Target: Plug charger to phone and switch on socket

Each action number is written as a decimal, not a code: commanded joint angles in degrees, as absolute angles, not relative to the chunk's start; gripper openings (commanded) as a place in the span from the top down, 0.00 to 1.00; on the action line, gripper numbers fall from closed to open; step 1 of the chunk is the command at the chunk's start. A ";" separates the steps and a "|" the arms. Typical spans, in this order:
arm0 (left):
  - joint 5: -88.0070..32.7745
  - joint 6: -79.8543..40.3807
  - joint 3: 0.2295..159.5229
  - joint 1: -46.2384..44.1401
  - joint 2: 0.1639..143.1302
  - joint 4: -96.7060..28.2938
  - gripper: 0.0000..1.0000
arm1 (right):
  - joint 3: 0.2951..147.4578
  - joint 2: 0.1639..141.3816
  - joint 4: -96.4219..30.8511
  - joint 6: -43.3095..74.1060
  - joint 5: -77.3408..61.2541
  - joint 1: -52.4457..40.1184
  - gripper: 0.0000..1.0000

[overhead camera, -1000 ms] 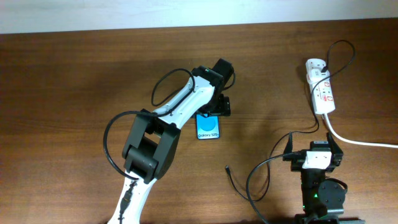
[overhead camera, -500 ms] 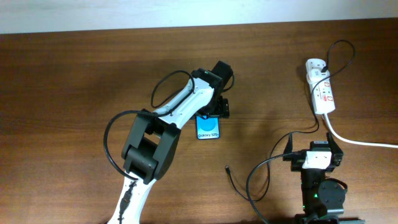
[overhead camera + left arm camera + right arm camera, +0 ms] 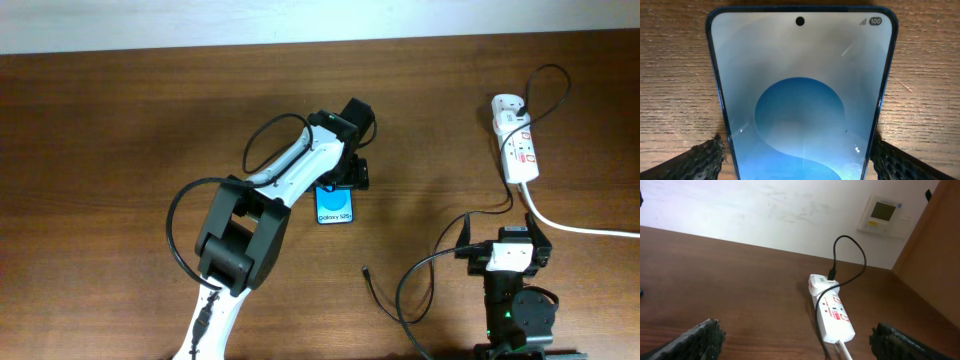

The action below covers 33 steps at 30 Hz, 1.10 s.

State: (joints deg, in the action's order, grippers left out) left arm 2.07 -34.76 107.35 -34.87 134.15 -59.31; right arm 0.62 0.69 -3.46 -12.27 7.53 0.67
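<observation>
Barely anything shifts: the left gripper (image 3: 800, 161) stays spread astride the Galaxy phone (image 3: 800, 85), unclamped. The right gripper (image 3: 800, 341) idles, fingers apart, so the charger connector (image 3: 365, 269) lies unplugged.

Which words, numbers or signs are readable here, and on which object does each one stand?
"Galaxy S25": white strip at one end of the phone screen, overhead view.
"100": battery badge in the top corner of the same screen, left wrist view.
Red-marked labels on the socket: too small to read.
Display of the wall panel: too blurred to read.
</observation>
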 commanded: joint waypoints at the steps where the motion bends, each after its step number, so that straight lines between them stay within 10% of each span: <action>1: 2.15 -35.38 105.27 -35.11 135.11 -58.96 0.03 | 0.32 0.36 -3.90 -12.43 8.19 0.82 0.02; 33: 2.15 -35.33 105.38 -35.09 135.09 -61.36 0.17 | 0.32 0.40 -3.88 -12.43 8.21 0.82 0.02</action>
State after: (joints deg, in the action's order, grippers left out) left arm 1.96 -35.00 107.35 -34.87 134.13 -60.49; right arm 0.62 0.69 -3.46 -12.23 7.53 0.67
